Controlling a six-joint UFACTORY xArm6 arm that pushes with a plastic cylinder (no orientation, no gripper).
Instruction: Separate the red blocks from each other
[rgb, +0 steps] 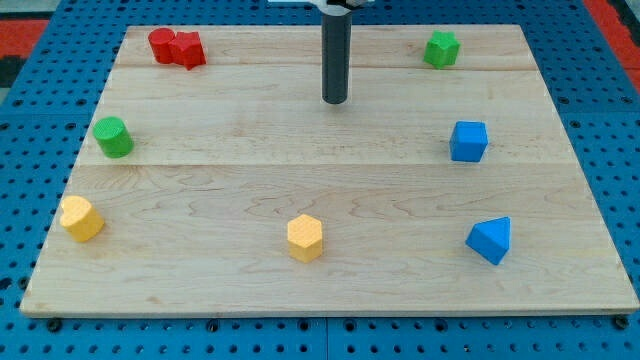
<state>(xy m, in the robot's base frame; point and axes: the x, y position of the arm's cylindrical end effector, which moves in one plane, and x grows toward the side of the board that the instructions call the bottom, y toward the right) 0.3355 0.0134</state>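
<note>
Two red blocks sit touching at the view's top left: a red cylinder (162, 44) on the left and a red star-like block (188, 50) on its right. My tip (334, 101) is the lower end of the dark rod near the view's top middle. It stands well to the right of the red pair and a little below their level, apart from every block.
A wooden board (330, 290) lies on a blue pegboard. On it are a green cylinder (113, 137) at left, a green block (441, 48) at top right, a blue cube (468, 141), a blue triangular block (490, 240), a yellow block (80, 218) and a yellow hexagon (305, 238).
</note>
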